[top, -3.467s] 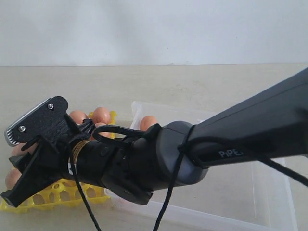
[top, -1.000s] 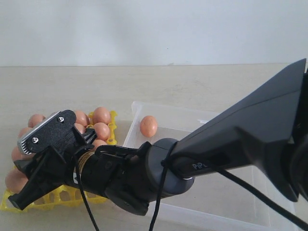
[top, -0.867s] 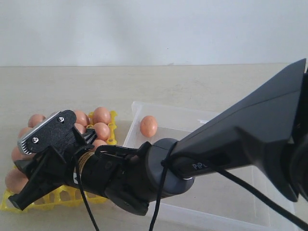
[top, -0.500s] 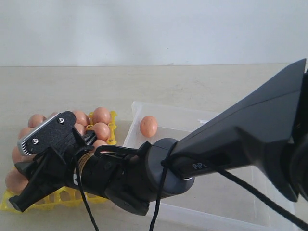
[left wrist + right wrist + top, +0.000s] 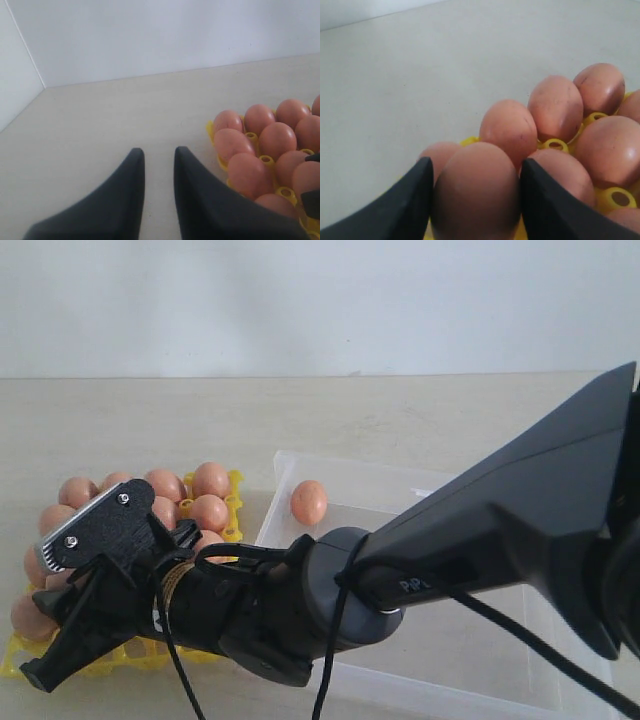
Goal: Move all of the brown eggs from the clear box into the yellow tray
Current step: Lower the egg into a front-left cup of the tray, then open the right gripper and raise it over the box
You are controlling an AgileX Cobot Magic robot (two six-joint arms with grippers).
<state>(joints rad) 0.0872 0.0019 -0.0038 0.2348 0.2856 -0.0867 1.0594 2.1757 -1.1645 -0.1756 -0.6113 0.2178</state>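
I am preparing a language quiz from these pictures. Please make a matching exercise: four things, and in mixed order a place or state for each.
Things:
1. right gripper
2. left gripper
3. lone egg
4. yellow tray

Places or states:
a. holds many eggs
b. empty, jaws slightly apart
c. lies in the clear box
d. closed on the held egg

Pairs: 1-d, 2-b, 3-c, 4-a

Pale beige tabletop (image 5: 300,410), plain white wall (image 5: 300,300)

Arm (image 5: 480,530) over yellow tray (image 5: 140,656), one egg (image 5: 308,501) in clear box (image 5: 450,640)
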